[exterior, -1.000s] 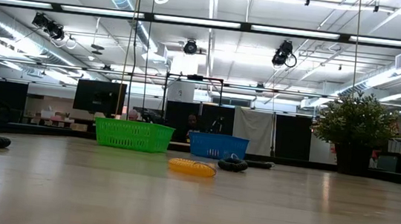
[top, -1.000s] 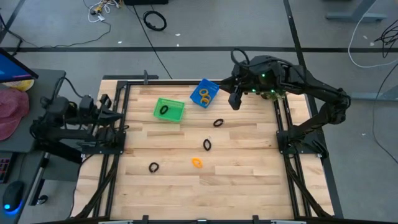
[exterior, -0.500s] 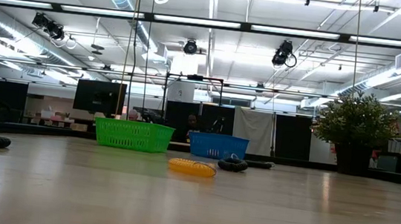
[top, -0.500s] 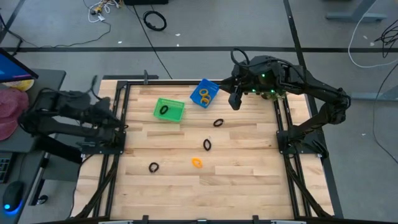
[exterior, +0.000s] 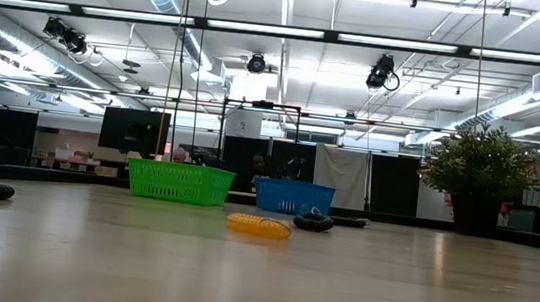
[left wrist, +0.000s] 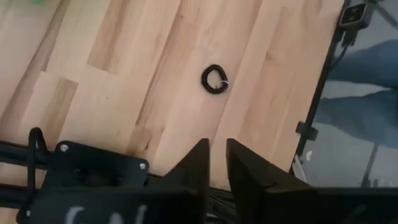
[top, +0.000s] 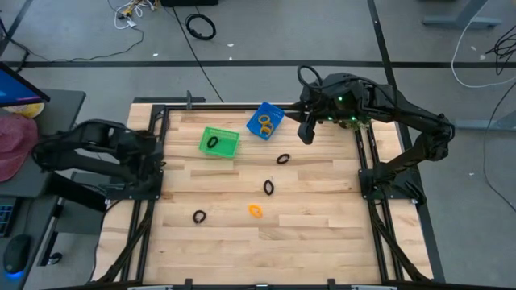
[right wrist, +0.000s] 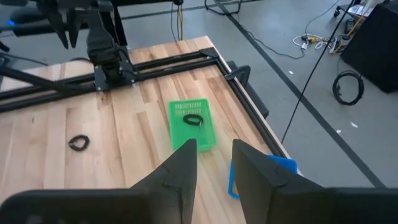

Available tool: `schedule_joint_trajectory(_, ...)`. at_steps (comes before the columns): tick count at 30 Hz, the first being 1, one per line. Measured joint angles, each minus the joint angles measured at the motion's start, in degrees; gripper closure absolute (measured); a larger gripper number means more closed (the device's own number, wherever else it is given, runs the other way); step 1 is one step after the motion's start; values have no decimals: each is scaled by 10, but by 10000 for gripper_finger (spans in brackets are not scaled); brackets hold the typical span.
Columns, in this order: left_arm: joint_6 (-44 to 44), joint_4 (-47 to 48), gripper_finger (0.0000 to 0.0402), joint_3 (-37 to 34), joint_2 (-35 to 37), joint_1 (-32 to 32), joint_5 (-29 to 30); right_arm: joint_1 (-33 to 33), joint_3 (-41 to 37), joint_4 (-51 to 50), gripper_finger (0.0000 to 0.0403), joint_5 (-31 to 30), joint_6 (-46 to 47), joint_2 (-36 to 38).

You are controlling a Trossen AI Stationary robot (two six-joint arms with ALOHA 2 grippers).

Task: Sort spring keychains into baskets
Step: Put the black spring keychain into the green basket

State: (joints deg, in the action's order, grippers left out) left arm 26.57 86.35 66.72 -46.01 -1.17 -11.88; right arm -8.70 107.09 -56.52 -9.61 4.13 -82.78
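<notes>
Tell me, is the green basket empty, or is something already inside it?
Not empty. The green basket holds one black spring keychain; the right wrist view shows the same dark coil lying inside it.

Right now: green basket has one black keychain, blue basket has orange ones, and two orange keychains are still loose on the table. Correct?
Not quite. Only one orange keychain is loose on the table, alongside three black ones; the high view shows this. The rest holds: the green basket has one black keychain, and the blue basket holds orange ones.
</notes>
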Motion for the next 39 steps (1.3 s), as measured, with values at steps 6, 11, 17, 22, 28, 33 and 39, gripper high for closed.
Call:
schedule_joint_trajectory(6,-20,-2,285,0,-51,-15,-9,0,0,-12,298,0,-17,0)
schedule_joint_trajectory(11,-72,-9,253,0,-109,-58,43,0,0,-15,298,0,-22,0)
schedule_joint_trajectory(17,-93,-64,230,0,-171,-103,90,0,0,-15,298,0,-24,0)
schedule_joint_trajectory(22,-92,-130,209,0,-218,-143,107,0,0,-21,298,0,-24,0)
schedule_joint_trajectory(28,-57,-147,189,-13,-276,-181,125,0,0,-40,298,0,-27,0)
schedule_joint_trajectory(33,38,-227,194,-86,-296,-205,122,0,1,-41,298,0,-31,1)
schedule_joint_trajectory(39,120,-314,212,-170,-298,-214,104,0,1,-40,298,0,-33,1)
